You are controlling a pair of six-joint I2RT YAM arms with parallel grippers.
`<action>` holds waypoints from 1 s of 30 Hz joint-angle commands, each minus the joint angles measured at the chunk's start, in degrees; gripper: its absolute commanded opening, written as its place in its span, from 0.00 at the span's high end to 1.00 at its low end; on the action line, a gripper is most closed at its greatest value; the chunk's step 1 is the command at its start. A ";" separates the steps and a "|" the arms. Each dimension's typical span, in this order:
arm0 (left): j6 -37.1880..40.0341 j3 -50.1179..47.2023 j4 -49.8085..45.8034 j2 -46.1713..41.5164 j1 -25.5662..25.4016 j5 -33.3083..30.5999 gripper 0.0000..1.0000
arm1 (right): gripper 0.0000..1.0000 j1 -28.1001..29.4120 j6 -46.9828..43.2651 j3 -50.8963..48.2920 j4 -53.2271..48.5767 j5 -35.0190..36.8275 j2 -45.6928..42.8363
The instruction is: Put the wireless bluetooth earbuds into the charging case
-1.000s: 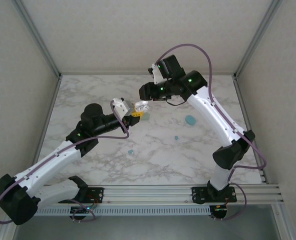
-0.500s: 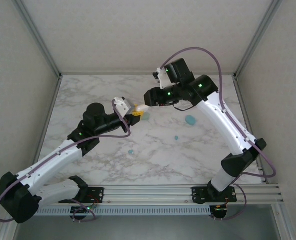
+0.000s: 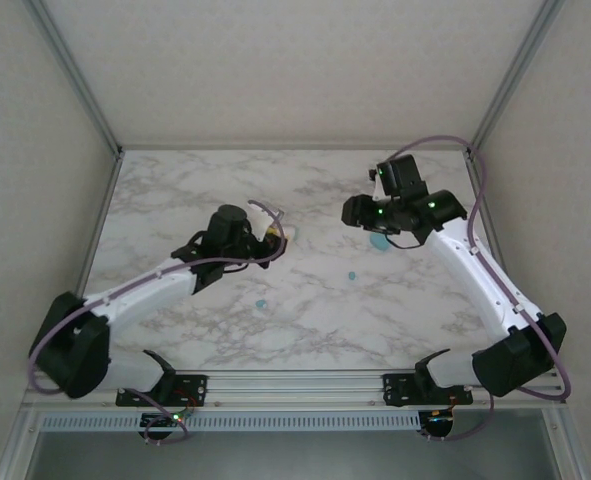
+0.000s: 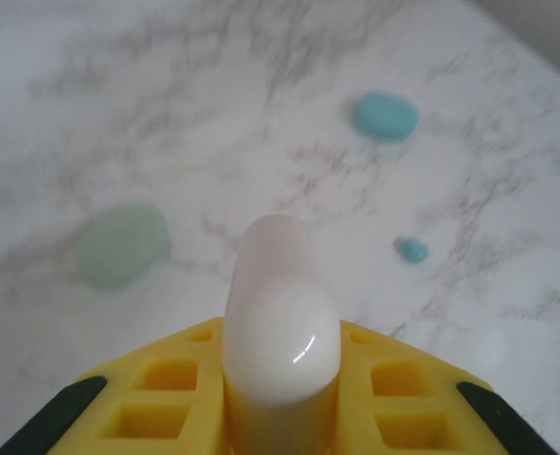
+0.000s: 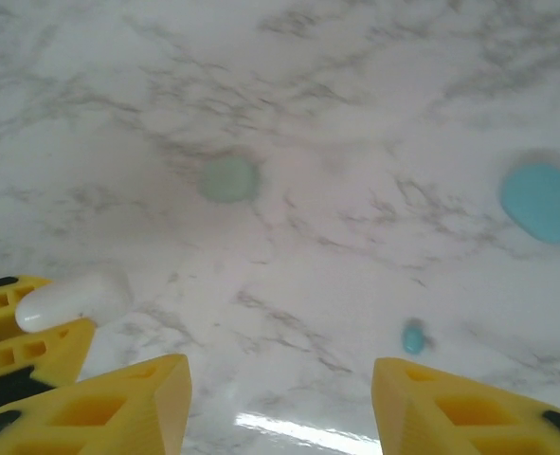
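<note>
Quick status from my end: I'd say we're barely started on this one.

The left gripper [image 4: 280, 398] is clamped tight around a white piece [image 4: 281, 313], rounded and oblong, held up off the table [image 3: 175, 190]. It looks more case-sized than bud-sized to me, but I can't tell whether it's open or whether anything sits inside.

The right gripper [image 5: 280, 403] has its jaws spread apart with nothing between them. It's hovering over the marble, with the teal case [image 5: 545, 201] off to one side of its wrist view.

Now the earbuds. One teal bud [image 5: 413, 336] is lying loose on the table, near the teal case but not touching it. A second teal bud [image 3: 261, 304] sits on its own closer to the arm bases, well apart from everything else. I can't pick out any pale ones (too small or blurry in these views).

The green case [image 4: 123, 245] is flat on the table just ahead of the left gripper, and it looks shut from here.

So as far as I can see, no bud is in any case yet. Both teal buds need picking up and seating, and that's pretty much the whole job. My guess is the empty right gripper goes for the teal case.
</note>
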 commanded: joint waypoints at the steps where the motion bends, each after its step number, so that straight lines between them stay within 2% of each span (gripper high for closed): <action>1: -8.32 4.46 -5.92 5.73 1.16 0.02 0.85 | 0.45 -2.32 2.11 -4.63 3.41 -0.84 -1.72; 5: -11.26 9.26 -11.51 13.94 2.38 3.63 0.84 | 0.46 -5.76 0.19 -9.04 3.85 -0.43 -1.66; 10: -14.52 12.15 -13.92 19.90 4.31 5.77 0.83 | 0.44 -10.38 -5.53 -11.32 4.27 4.55 1.80; 15: -16.04 12.80 -13.85 23.11 6.53 8.30 0.83 | 0.42 -12.96 -13.08 -7.91 3.85 5.93 10.10; 19: -17.12 12.86 -13.80 24.94 8.17 9.93 0.81 | 0.42 -13.58 -15.30 -4.61 3.56 5.80 15.72; 23: -18.22 11.98 -12.68 25.79 9.17 8.11 0.75 | 0.41 -13.90 -19.17 -3.42 6.11 6.13 20.17; 27: -17.70 12.24 -13.79 26.30 9.81 5.22 0.69 | 0.40 -13.88 -24.26 0.63 4.32 8.05 25.52; 30: -17.37 12.15 -14.24 26.34 10.40 4.23 0.66 | 0.39 -13.95 -27.84 1.94 4.72 6.06 27.77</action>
